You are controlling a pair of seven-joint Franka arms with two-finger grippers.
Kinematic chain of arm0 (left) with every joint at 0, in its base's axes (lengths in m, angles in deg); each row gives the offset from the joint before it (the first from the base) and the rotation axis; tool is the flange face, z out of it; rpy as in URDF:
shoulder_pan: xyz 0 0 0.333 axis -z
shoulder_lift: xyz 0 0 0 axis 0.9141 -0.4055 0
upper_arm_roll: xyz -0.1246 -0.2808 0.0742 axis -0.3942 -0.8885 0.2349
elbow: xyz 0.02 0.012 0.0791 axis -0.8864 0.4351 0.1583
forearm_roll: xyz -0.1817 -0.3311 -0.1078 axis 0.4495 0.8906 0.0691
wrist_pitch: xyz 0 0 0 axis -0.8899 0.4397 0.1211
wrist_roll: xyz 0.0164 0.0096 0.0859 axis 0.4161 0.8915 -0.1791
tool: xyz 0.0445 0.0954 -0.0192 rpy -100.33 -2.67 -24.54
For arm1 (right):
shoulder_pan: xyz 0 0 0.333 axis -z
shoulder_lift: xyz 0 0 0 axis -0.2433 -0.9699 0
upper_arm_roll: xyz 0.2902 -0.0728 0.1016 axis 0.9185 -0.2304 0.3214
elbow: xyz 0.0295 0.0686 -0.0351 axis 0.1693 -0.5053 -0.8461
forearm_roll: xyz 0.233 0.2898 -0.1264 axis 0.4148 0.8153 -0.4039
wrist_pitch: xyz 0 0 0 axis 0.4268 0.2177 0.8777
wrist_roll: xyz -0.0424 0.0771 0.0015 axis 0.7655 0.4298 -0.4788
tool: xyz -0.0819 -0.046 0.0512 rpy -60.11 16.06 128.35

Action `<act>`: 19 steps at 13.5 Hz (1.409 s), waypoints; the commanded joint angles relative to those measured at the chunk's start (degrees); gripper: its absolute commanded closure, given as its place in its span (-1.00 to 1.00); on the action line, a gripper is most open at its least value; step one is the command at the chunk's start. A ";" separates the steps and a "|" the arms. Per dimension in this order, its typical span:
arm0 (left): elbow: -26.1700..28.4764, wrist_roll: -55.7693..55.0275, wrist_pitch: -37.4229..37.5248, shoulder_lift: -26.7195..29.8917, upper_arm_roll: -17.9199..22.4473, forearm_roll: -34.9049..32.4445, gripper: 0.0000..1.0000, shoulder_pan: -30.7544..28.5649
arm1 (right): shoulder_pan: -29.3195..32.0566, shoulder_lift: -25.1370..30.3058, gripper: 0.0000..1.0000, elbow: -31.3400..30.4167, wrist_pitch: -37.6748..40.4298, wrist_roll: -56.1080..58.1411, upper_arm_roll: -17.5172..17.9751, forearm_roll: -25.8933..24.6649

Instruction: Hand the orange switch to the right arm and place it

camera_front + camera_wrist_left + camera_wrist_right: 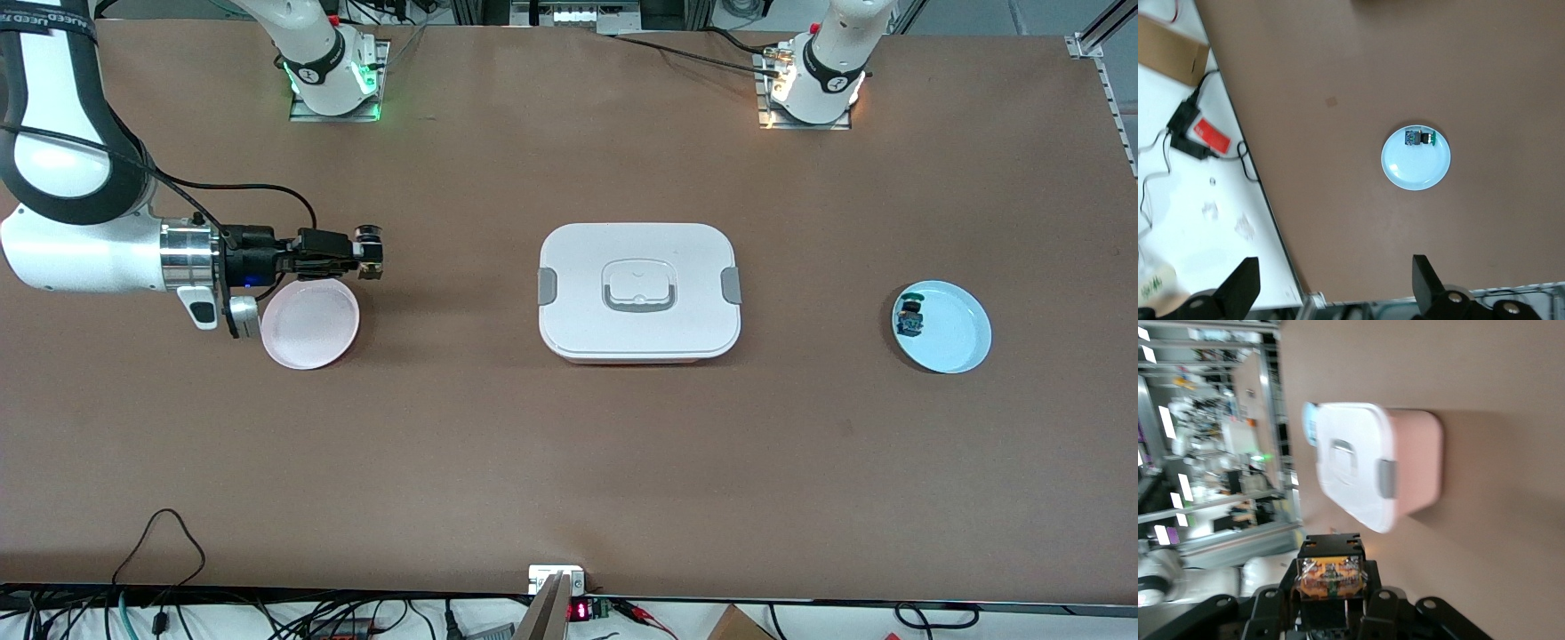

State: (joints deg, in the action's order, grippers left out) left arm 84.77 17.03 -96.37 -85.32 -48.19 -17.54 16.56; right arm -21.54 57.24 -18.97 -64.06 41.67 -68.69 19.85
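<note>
The right arm's slim black two-finger gripper [372, 253] is clenched on the orange switch [370, 251], a tiny black blocky push-button part with an orange-tan body, and holds it in the air just past the rim of the shallow round pink plate [310, 324] at the right arm's end of the table. In the right wrist view the switch [1330, 577] sits squarely between the fingers with its orange face showing. It looks light, rigid and hard-sided, so a firm pinch across its flat black flanks should suit it; being so small, it could twist or slip out if the grip loosens early. The pink plate appears empty. In the middle of the table stands a white rectangular lidded box with grey side latches [638, 291], closed, its contents hidden. Toward the left arm's end lies a pale blue round plate [951, 333] holding a similar black switch with green-blue parts [910, 316] near its rim. The left arm's wide black claw gripper [1335, 290] moves high over that end, fingers spread and empty.
</note>
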 commanded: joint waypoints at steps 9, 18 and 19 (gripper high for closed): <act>16.74 -57.92 4.04 5.30 42.50 13.26 -1.00 36.67 | 0.69 1.53 1.00 -1.09 -7.88 -2.42 -0.08 -40.59; 31.62 -59.46 -13.02 5.48 47.45 13.28 -1.00 38.71 | 0.43 0.56 1.00 -4.77 -14.03 -9.64 -0.08 -57.74; 31.10 -59.02 -13.37 5.57 47.63 13.46 -1.00 38.71 | 0.34 0.56 1.00 -5.22 -14.13 -8.07 0.00 -60.72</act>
State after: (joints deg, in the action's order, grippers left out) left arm 115.25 -42.12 -108.19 -81.28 -2.42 -4.54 54.31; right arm -21.07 57.14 -22.32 -76.66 32.55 -69.08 -36.86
